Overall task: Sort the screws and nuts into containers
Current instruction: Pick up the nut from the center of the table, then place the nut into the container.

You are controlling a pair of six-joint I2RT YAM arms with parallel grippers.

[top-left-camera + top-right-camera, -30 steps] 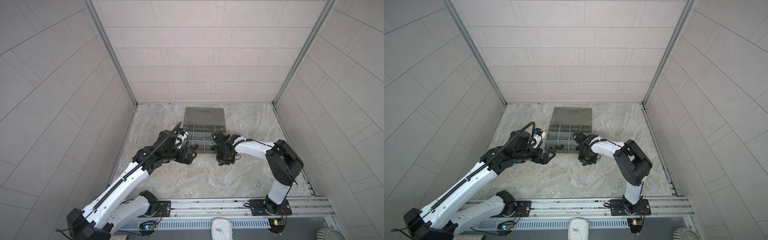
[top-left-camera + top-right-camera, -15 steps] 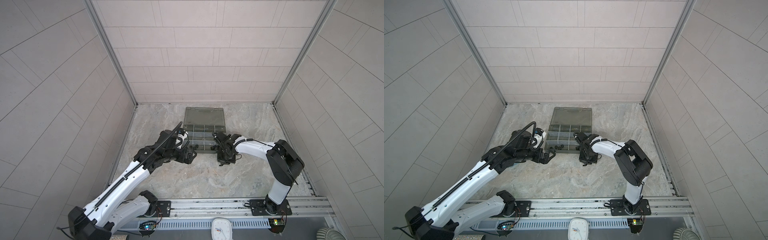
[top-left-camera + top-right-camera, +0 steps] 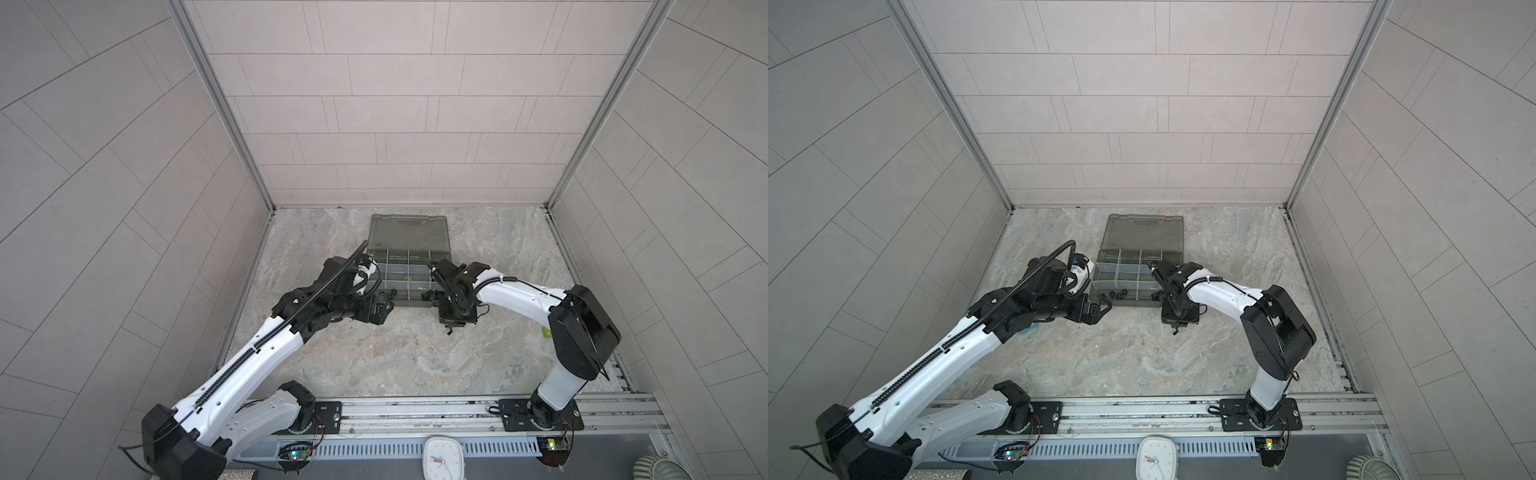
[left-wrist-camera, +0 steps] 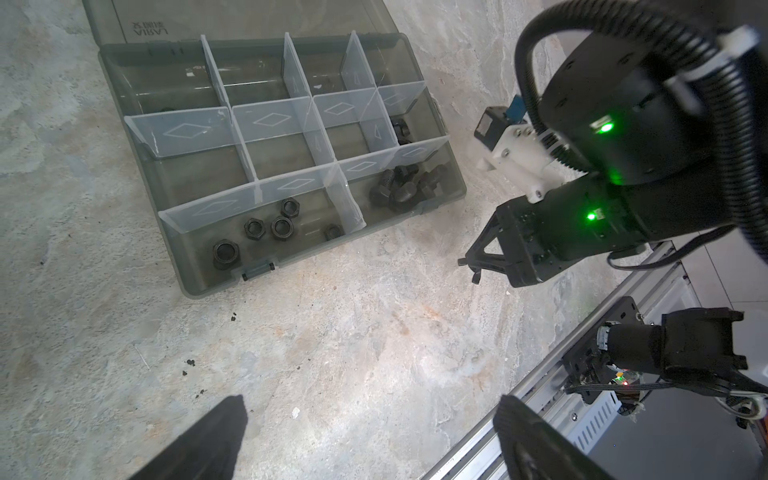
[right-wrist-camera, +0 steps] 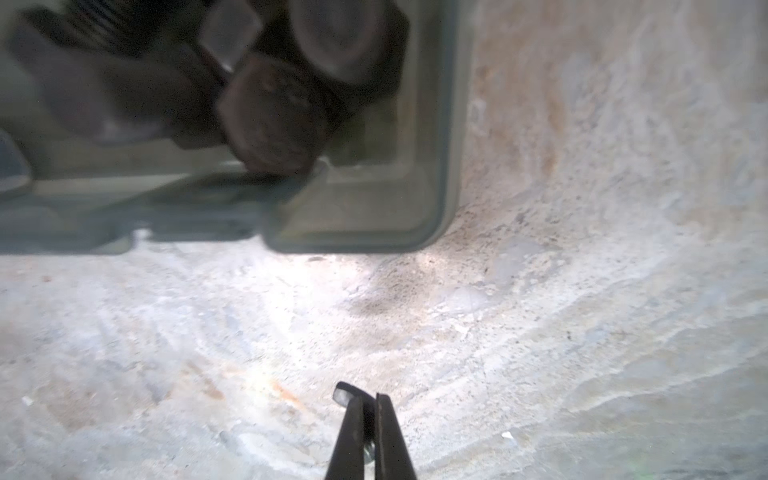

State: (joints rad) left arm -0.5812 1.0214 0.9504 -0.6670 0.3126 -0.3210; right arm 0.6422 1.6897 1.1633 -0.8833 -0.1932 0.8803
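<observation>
The right claw point(image 5: 368, 401) has just pinched together on a small dark piece, low over the desk point(image 5: 582, 332); screws point(image 4: 401, 189) lie binned just beyond its tips, nuts point(image 4: 266, 226) in the compartment point(image 4: 189, 239) beside; the left claw point(image 4: 370, 401) gapes apart; sorting looks nearly done.

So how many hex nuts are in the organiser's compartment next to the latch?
5 hex nuts: one big nearest the latch, a pair side by side, one by the divider, one small, indistinct. None obviously hidden.
</observation>
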